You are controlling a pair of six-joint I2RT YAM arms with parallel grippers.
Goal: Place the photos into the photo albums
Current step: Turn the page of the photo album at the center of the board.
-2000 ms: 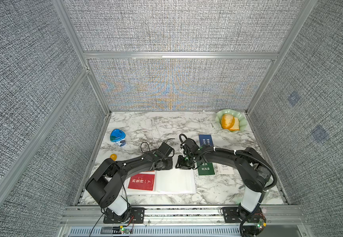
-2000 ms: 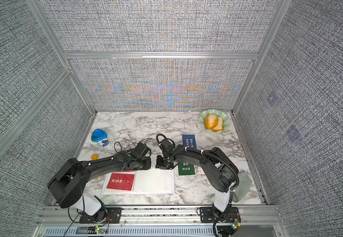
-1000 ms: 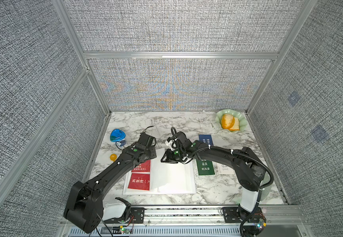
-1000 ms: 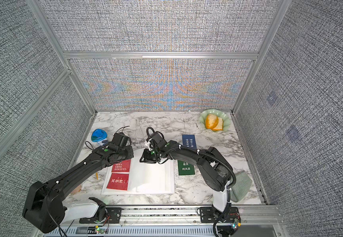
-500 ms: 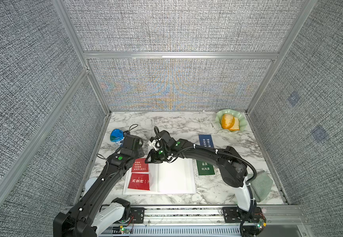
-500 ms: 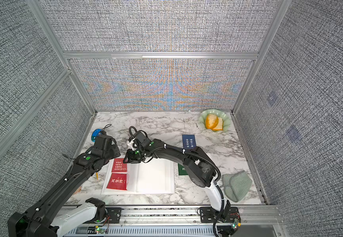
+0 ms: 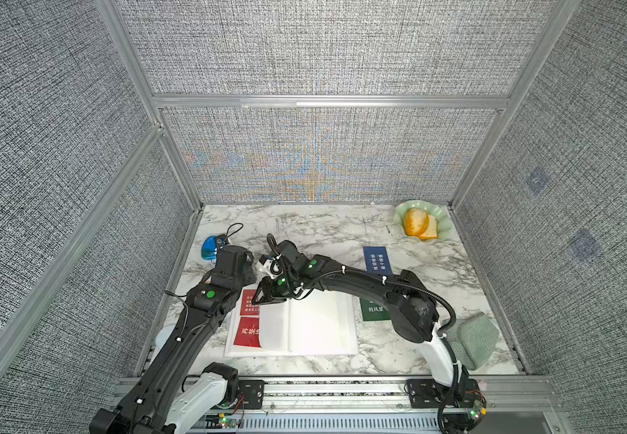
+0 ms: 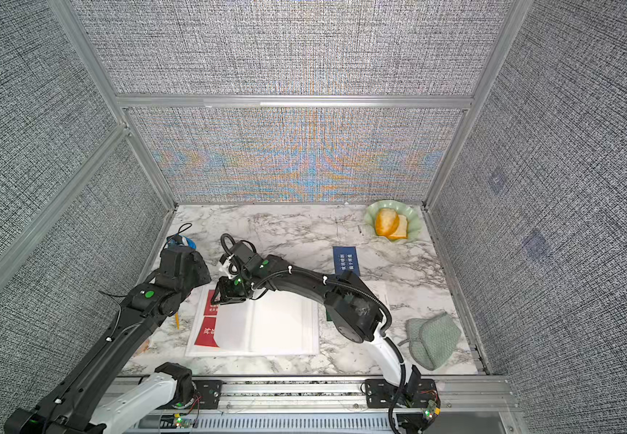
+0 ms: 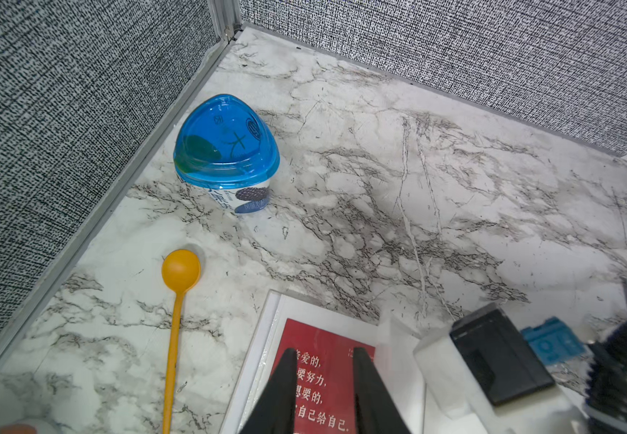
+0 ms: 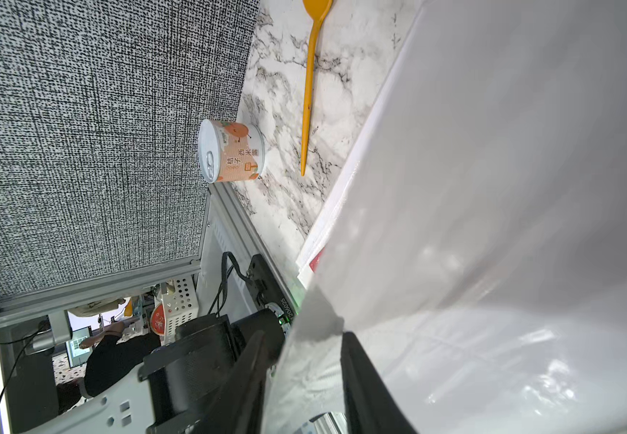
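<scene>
The photo album (image 7: 319, 327) lies open and flat on the marble table (image 7: 323, 233), near the front edge, between the two arm bases. Its left-hand page carries two red cards, an upper red card (image 7: 248, 302) and a lower red card (image 7: 246, 330), one beyond the other. A loose white page (image 7: 272, 323) stands raised off the album and covers part of both cards. The right gripper (image 10: 304, 338) sits at the far left corner of this page; its jaws are apart with the page corner passing between them, and no pinch on the sheet is visible. The left gripper (image 9: 324, 351) hangs over the upper red card, jaws a small way apart with nothing between them, the printed text showing through the gap. A blue card (image 7: 376, 260) lies on the table beyond the album's right side. A green card (image 7: 373, 310) lies just beside the album's right edge, partly under the right arm. Also present: a blue-lidded cup (image 9: 225, 150) in the far left corner, an orange spoon (image 9: 176, 300) near the album's left edge, a small can (image 10: 233, 150) by the left wall, a green dish (image 7: 441, 229) in the far right corner, and a green cloth (image 7: 469, 338) at front right.
</scene>
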